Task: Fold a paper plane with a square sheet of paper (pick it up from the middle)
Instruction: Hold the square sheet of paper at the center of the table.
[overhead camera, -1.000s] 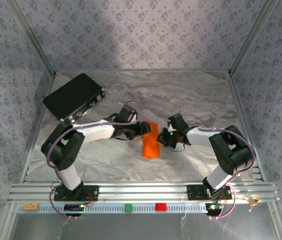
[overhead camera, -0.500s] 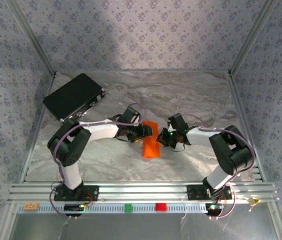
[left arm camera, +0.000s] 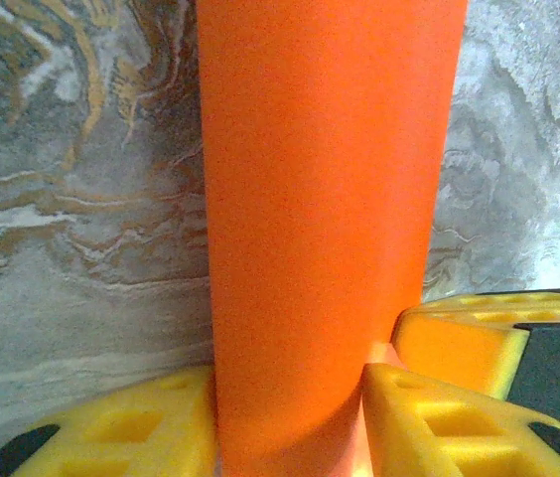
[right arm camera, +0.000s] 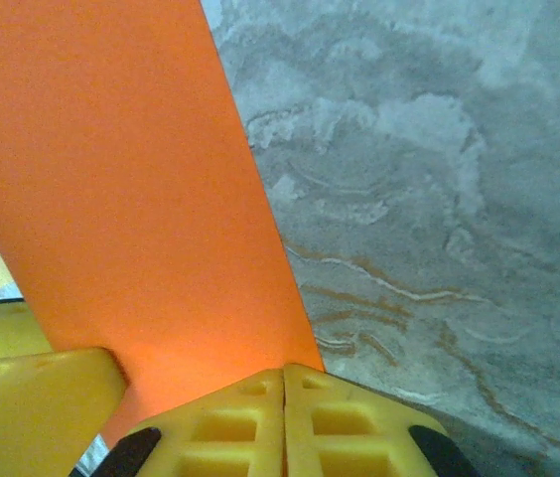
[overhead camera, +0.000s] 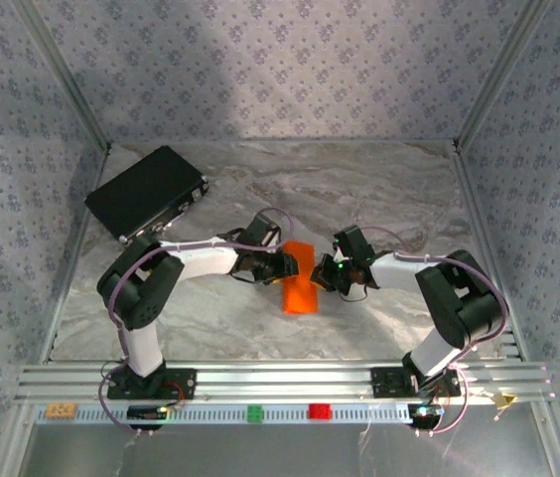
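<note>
Seen from above, the left arm (overhead camera: 201,260) reaches in from the left. Its wrist covers the far left corner of the orange paper (overhead camera: 302,293), a folded strip lying on the marble table (overhead camera: 379,189) between the two sets of jaws. The jaw tips are too small and dark to make out there.

In the left wrist view the strip runs straight ahead of the jaws and is cut off at the top. Its near end disappears between the yellow pads (left arm camera: 131,437). A yellow pad of the right jaws sits just right of them, partly hidden. In the right wrist view the paper is cut off at the top and left.

Compared with a second ago, the left wrist sits further over the paper and the left jaws have narrowed. The paper and the right arm (overhead camera: 399,268) have not moved.

The left jaws stand partly closed, with a pad against each long side of the strip. Whether they truly clamp it I cannot tell. The right jaws are closed, their pads (right arm camera: 359,417) pressed together, and their tips meet the strip's near right edge.
</note>
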Action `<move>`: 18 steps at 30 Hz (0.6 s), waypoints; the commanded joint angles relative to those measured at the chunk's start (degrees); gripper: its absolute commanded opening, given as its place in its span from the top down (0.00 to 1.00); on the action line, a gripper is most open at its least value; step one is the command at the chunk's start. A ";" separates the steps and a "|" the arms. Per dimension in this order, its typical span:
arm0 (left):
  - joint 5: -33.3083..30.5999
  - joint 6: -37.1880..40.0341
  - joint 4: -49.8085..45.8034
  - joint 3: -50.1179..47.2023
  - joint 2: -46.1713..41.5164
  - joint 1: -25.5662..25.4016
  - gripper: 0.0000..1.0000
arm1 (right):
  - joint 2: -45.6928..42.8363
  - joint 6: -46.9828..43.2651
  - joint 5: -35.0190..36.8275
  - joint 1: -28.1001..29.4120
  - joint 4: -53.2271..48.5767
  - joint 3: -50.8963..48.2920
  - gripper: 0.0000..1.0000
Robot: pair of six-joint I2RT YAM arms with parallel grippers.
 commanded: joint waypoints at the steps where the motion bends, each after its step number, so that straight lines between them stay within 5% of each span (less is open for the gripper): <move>1: -2.55 1.91 -4.30 2.83 1.57 -0.80 0.60 | -2.83 -1.51 1.80 -0.89 -2.98 -0.47 0.87; 10: -7.28 2.85 -10.92 6.15 3.71 -1.79 0.67 | -17.69 -5.35 6.64 -9.33 -13.65 0.79 0.78; 18: -9.85 2.37 -11.80 5.81 2.43 -1.87 0.65 | -22.73 -4.60 4.37 -14.33 -12.67 -4.99 0.77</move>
